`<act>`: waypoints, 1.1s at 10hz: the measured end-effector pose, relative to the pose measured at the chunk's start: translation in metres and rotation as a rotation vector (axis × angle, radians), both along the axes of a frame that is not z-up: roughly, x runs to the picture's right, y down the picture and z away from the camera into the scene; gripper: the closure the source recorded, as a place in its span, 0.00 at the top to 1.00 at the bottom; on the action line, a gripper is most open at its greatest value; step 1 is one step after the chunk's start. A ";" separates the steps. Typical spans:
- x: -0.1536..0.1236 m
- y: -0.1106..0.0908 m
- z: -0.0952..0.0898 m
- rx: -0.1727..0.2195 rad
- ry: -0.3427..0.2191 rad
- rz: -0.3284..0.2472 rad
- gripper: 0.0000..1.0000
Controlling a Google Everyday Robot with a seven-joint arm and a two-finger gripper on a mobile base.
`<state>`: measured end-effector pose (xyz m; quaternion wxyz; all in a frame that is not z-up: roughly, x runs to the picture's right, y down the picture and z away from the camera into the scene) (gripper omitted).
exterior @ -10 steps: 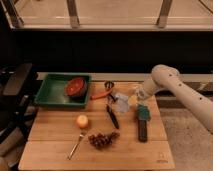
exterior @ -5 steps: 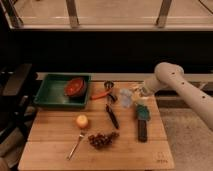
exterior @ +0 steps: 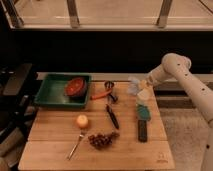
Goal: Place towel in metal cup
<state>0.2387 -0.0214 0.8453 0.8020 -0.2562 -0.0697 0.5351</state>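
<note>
My gripper [exterior: 142, 89] hangs over the far right part of the table [exterior: 55, 152], at the end of my white arm [exterior: 186, 80], which reaches in from the right. It is clenched on the towel [exterior: 133, 85], a pale crumpled bundle bunched just to its left and raised off the wood.

The cup [exterior: 109, 85] stands upright on the table, to the left of my gripper and the towel and apart from both. The towel is not in it. A thin orange thing [exterior: 100, 95] lies just beside the cup's base on its front left side.

Farther left sits the green tray [exterior: 50, 96] with a red bowl [exterior: 76, 86] in its far right corner.

Below my gripper, toward the front edge, lies a teal thing [exterior: 143, 111], and in front of that a black bar [exterior: 142, 131]. What either one is, I cannot tell. Down and left of my gripper a dark tool [exterior: 112, 117] lies on the board. Beyond it are a round orange fruit [exterior: 82, 121], a bunch of grapes [exterior: 102, 140] and a fork [exterior: 76, 145], all well apart from my gripper.
</note>
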 end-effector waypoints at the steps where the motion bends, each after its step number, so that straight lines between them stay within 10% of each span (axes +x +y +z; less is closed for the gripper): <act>1: -0.002 -0.007 0.001 0.018 -0.003 -0.004 0.00; 11: -0.103 -0.039 0.045 0.045 -0.145 -0.081 0.00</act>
